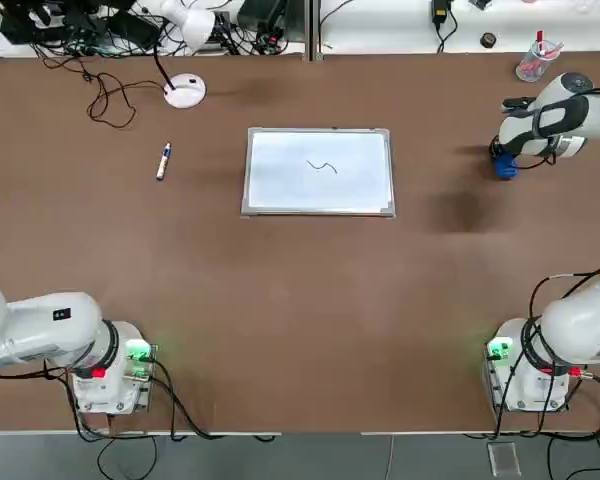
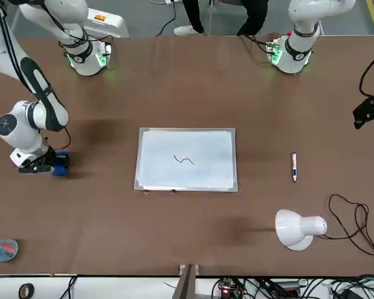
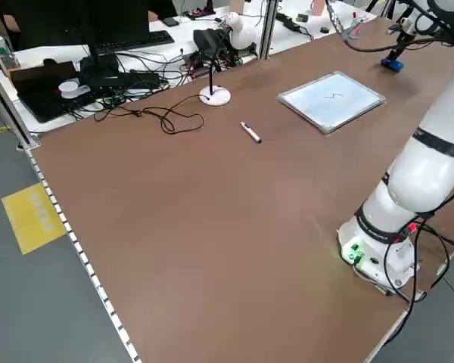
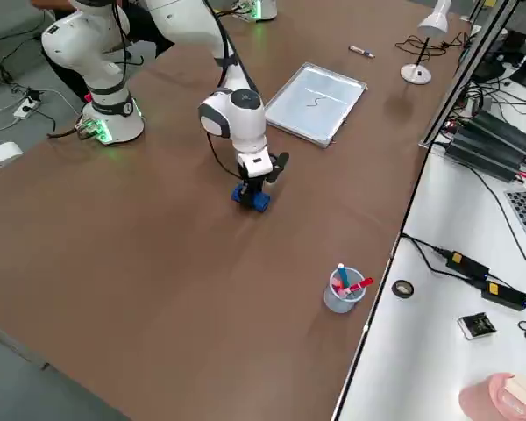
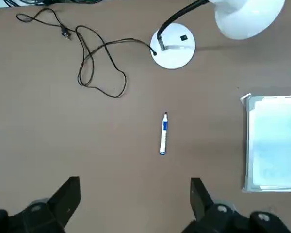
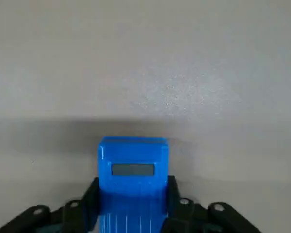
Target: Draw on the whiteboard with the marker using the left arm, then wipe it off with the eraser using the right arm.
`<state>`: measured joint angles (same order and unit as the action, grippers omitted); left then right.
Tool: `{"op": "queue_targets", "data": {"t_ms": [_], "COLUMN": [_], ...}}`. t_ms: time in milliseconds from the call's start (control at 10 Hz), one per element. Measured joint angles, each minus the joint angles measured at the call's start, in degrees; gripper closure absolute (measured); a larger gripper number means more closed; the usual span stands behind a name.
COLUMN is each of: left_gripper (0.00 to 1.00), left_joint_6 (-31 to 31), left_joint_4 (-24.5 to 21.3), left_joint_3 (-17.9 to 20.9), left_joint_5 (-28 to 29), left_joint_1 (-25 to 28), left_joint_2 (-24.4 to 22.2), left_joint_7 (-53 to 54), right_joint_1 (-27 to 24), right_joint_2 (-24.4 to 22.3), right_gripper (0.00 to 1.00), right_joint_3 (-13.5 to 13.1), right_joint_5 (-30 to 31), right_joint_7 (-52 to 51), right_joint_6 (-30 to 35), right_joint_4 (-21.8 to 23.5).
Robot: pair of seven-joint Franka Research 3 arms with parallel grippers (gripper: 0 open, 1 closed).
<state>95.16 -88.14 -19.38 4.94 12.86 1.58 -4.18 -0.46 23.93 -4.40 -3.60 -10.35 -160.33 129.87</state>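
The worktop is lit brightly and evenly, and soft shadows are cast beside the right arm and near the lamp. Pale glare is spread over the bare surface below the eraser, where a blurred dark band is also seen. Green light is thrown from the bases. Most edges are rendered crisply.

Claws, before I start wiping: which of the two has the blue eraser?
The right claw, right of the whiteboard: it is closed on the eraser, whereas the left claw, over the table's left side, is open and empty.
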Motion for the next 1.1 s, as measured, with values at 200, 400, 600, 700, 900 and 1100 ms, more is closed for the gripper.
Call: {"op": "queue_targets", "data": {"t_ms": [200,400,600,700,900,1100], "left_gripper": [0.0,0.0,0.0,0.0,0.0,0.0], "left_joint_6": [-0.7,-1.2,-1.4,-1.4,-1.4,-1.4], "left_joint_4": [0.0,0.0,0.0,0.0,0.1,0.3], "left_joint_3": [0.0,0.0,0.0,0.0,0.0,0.0], "left_joint_5": [-0.5,-1.6,-1.9,-1.9,-2.0,-2.0], "left_joint_1": [0.1,0.3,0.3,0.3,0.4,0.4], "left_joint_2": [0.0,0.0,0.0,0.0,0.0,-0.1], "left_joint_7": [0.0,0.0,0.0,0.0,0.0,0.0], "right_joint_1": [0.0,0.5,2.8,5.1,11.9,18.5], "right_joint_2": [0.0,-0.6,-2.2,-3.2,-4.5,-4.7], "right_gripper": [0.44,0.44,0.44,0.44,0.44,0.44], "right_joint_3": [0.2,1.1,2.9,3.5,4.2,4.4], "right_joint_5": [0.0,0.0,0.0,0.0,-0.1,-0.1], "right_joint_7": [1.5,5.5,13.5,18.7,30.1,39.6], "right_joint_6": [0.9,3.8,9.0,11.0,12.5,12.6], "right_joint_4": [-0.2,-1.1,-3.5,-5.0,-7.8,-10.1]}}
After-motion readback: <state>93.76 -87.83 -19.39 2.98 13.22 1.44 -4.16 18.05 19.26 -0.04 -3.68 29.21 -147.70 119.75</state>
